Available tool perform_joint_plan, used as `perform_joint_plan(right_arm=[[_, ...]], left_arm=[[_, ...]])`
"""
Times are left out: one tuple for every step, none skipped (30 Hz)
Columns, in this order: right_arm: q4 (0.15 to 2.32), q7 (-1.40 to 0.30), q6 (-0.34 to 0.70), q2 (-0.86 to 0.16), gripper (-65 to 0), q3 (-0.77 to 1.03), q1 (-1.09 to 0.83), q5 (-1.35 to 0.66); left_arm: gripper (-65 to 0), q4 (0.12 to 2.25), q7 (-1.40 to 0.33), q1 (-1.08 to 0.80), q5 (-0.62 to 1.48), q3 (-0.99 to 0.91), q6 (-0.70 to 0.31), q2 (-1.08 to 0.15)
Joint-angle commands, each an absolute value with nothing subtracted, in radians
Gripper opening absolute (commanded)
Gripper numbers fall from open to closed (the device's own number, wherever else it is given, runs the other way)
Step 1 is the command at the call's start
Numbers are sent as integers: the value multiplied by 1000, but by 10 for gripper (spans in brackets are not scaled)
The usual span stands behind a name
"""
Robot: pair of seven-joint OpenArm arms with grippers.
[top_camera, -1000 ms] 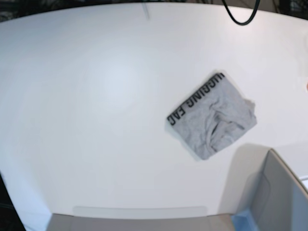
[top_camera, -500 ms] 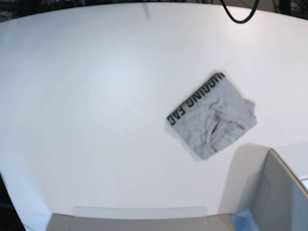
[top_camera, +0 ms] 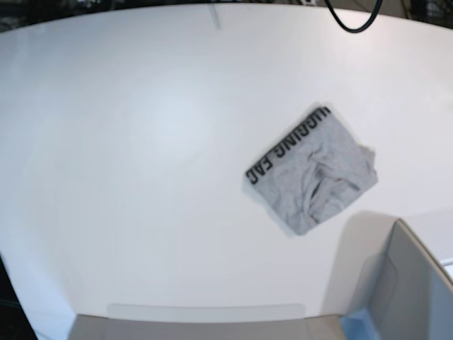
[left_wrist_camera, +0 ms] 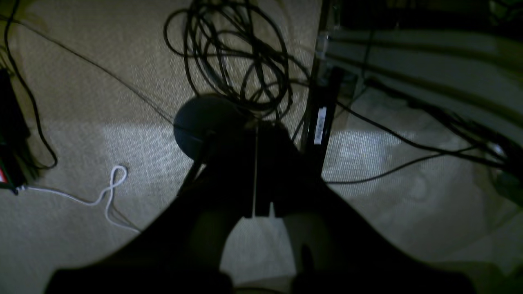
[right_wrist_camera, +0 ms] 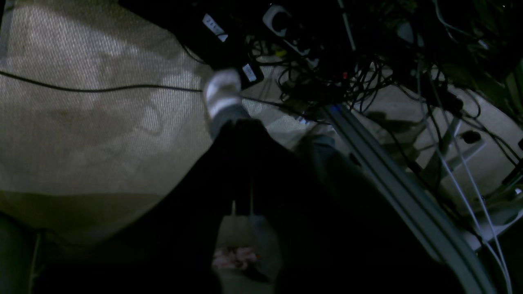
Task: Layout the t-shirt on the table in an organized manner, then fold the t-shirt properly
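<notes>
You are looking at the t-shirt (top_camera: 312, 171) lying folded into a compact, tilted rectangle on the white table (top_camera: 141, 142), right of centre in the base view, with its line of black lettering running along the upper-left edge and some wrinkles bunching toward its right corner. A grey bin (top_camera: 410, 290) is sitting near the shirt at the lower right, not touching it. Neither arm is showing in the base view. Both wrist cameras are pointing down at a carpeted floor (left_wrist_camera: 102, 102). Your left gripper (left_wrist_camera: 256, 204) is hanging over a tangle of black cables (left_wrist_camera: 237, 53), its fingers pressed together with only a thin slit between them, holding nothing. Your right gripper (right_wrist_camera: 243, 204) is hanging over more cabling, its dark fingers likewise closed and empty.
</notes>
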State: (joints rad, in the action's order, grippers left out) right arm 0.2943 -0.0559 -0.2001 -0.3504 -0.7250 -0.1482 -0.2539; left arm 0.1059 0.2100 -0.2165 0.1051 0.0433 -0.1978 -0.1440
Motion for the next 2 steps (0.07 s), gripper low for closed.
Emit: perform_joint_plan(right_arm=[[294,-56,-202,-346,-650,-728,-156,-248],[294,-56,-202,-341,-650,-728,-156,-248]], left_arm=[[-649,105,216,-223,105,42,-193,-153],[-649,105,216,-223,105,42,-193,-153]])
